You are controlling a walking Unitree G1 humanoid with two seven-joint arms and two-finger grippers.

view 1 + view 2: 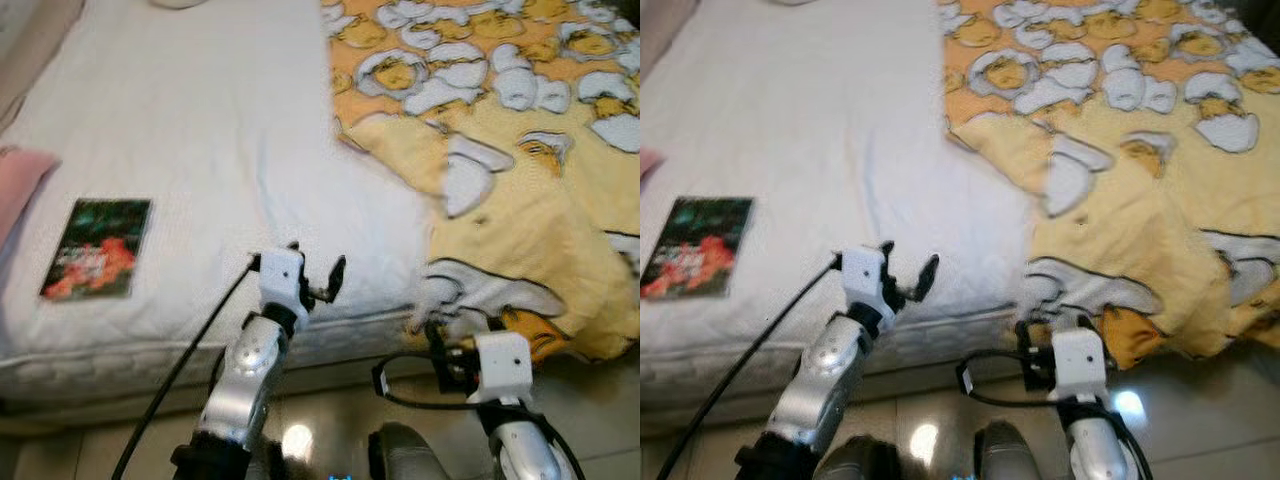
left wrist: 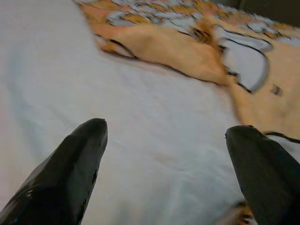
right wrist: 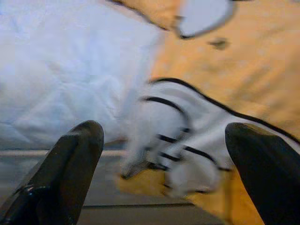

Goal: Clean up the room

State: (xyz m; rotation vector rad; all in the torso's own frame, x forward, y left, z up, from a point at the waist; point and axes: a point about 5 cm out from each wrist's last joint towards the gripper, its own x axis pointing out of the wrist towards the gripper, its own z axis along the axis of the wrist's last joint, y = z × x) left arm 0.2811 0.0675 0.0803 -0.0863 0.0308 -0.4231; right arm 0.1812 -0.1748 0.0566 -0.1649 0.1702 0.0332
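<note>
Both pincers spread, holding nothing. Left pincer [image 1: 315,272] hovers over the near edge of the white-sheeted bed [image 1: 200,130]. Right pincer [image 3: 164,140] sits lower, at the hanging corner of the rumpled yellow duck-print blanket [image 1: 520,180] on the bed's right half. Dark rectangular picture card [image 1: 97,248] lies flat, far left, near a pink pillow [image 1: 20,180].

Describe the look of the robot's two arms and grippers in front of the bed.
Both arms are rounded, shiny silver metal, each ending in a white boxy wrist block. The left gripper and right gripper each carry two long, glossy black tapered fingers. A black cable runs along the left arm, and another loops beside the right wrist block.
</note>
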